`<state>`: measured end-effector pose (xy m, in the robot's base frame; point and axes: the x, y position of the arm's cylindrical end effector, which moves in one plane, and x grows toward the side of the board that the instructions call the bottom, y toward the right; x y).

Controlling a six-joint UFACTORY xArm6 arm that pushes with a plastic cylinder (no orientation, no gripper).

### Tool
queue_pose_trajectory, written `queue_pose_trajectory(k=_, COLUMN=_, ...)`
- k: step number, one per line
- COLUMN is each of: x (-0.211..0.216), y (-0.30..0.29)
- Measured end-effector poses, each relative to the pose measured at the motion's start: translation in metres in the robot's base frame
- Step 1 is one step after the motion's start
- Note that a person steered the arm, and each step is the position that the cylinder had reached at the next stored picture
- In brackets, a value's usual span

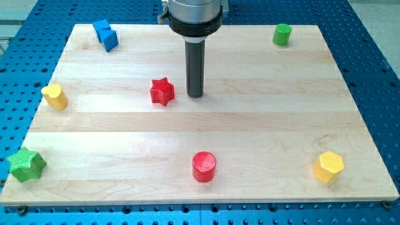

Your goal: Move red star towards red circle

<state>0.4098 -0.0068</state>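
A: Tip pos?

B: My tip (195,95) down on the wooden board (250,125), just right of the red star (162,91), small gap, not touching. It's a plain rod, no jaws, so nothing to open or close; holding nothing.

A: Star loc?

B: Left of centre, far half of board. Red circle (204,167) sits near the near edge, roughly centre, a bit right of the star and well apart from it. Bare wood between the two.

A: Edges?

B: Crowded at corners mostly. Two blue blocks, shapes unclear, at far-left corner, close to the far edge. Green cylinder (282,34) far-right, close to the far edge. Yellow block (55,96) by left edge, mid-depth, shape hard to call. Green star (26,165) at near-left corner, overhanging the left edge a little. Yellow hexagon (328,167) near-right, inside the edge.

A: Room to move?

B: Plenty. Centre and right-middle of board open. Blue perforated table (375,75) surrounds the board on all sides.
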Motion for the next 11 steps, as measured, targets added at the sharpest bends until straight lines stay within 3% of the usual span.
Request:
queue_pose_trajectory(k=4, x=0.000, y=-0.007)
queue_pose_trajectory(k=5, x=-0.023, y=-0.014)
queue_pose_trajectory(k=6, x=-0.028, y=-0.060)
queue_pose_trajectory(k=7, x=0.031, y=-0.068)
queue_pose_trajectory(k=8, x=0.062, y=-0.017)
queue_pose_trajectory(k=9, x=0.026, y=-0.023)
queue_pose_trajectory(k=10, x=-0.002, y=-0.064)
queue_pose_trajectory(k=11, x=0.034, y=-0.107)
